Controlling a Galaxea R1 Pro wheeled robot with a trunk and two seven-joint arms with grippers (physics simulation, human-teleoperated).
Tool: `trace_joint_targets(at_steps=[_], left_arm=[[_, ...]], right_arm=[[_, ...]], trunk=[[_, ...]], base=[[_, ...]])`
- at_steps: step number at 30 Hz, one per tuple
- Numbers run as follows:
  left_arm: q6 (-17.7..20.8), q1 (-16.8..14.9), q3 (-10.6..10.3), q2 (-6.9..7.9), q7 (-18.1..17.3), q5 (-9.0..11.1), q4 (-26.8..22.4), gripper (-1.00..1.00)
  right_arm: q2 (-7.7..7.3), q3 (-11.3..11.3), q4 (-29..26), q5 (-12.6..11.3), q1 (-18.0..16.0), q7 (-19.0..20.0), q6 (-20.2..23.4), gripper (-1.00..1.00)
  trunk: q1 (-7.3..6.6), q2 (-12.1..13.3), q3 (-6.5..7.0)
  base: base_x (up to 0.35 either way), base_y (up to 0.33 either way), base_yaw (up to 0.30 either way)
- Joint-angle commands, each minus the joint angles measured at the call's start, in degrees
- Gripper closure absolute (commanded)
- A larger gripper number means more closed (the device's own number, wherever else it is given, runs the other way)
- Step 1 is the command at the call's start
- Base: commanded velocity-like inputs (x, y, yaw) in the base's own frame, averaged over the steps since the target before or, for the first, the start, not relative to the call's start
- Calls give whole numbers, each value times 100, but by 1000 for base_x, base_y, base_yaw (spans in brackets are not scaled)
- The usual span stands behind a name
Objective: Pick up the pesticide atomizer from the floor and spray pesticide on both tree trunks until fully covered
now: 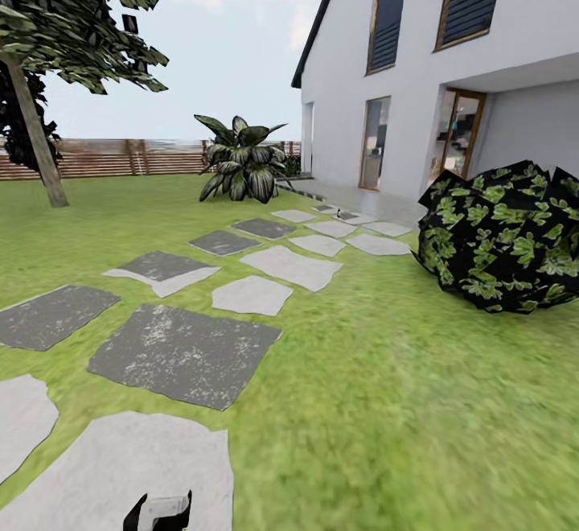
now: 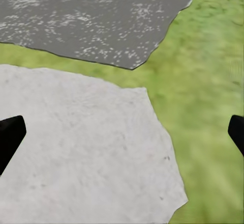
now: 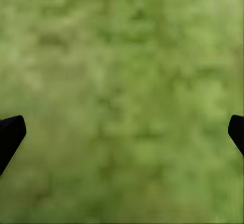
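Ahead, stepping stones (image 1: 183, 352) cross the floor (image 1: 402, 402); both grippers (image 2: 122, 132) (image 3: 122, 132) spread, empty.

Green grass (image 1: 418, 402); grey mottled paving (image 1: 183, 354); white house (image 1: 523, 40).

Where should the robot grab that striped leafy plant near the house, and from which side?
Probably low at the base of the striped-leaf plant, where the leaves gather; higher up they fan out and droop. Come from the lawn side, since the house stands just beyond it.
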Motion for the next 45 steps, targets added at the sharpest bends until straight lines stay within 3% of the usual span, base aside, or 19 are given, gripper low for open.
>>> trace_joint_targets(at_steps=[1, 45], left_arm=[[-19, -6, 24, -3, 2, -33, 5, -100], [-19, -3, 24, -3, 2, -33, 5, -100]], right_arm=[[1, -7, -6, -11, 2, 6, -9, -100], [-3, -7, -24, -11, 2, 8, -9, -100]], trunk=[[3, -2, -5], [3, -2, -5]], base=[[328, 0, 0], [328, 0, 0]])
